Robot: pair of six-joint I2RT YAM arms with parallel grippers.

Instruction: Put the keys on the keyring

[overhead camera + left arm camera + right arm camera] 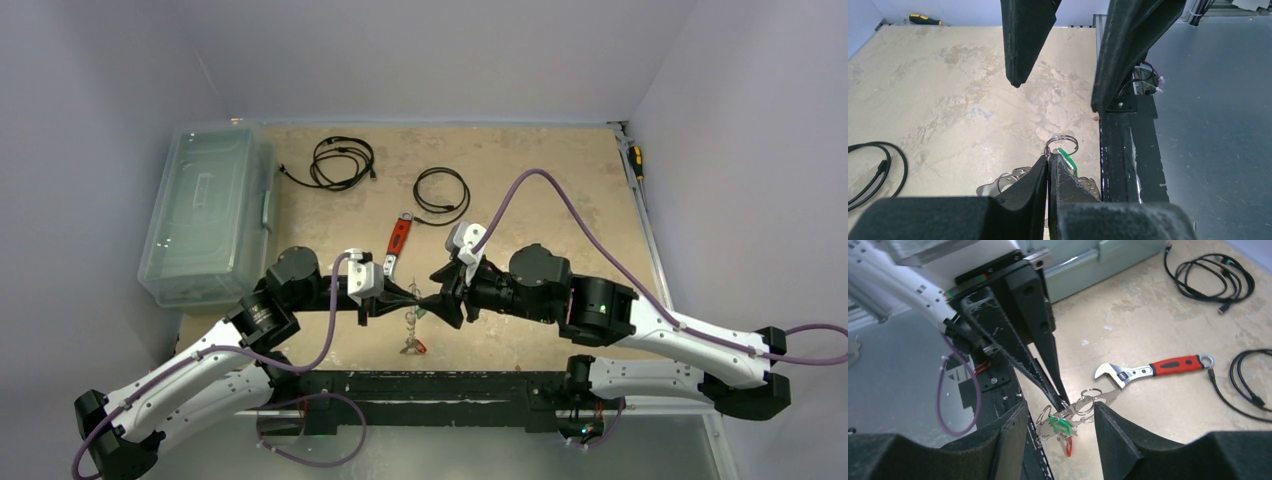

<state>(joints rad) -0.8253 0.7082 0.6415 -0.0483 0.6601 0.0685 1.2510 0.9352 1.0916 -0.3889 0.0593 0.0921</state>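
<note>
While overhead blurs keyring [411, 324], right wrist shows keys [1062, 426].

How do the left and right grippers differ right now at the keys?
The left gripper is shut; the right gripper is open. The left gripper pinches the key bunch at its tips; the right gripper holds nothing and straddles the bunch without a visible touch. Shared: both are black and face each other tip to tip at the bunch.

We see a tiny green-headed metal key [1060, 424], a tiny red-headed metal key [1068, 447] and a silvery wire keyring [1089, 393]. At two o'clock from them, the silver adjustable wrench [1148, 371] has a red handle. The flat tabletop [560, 170] is mottled beige.
</note>
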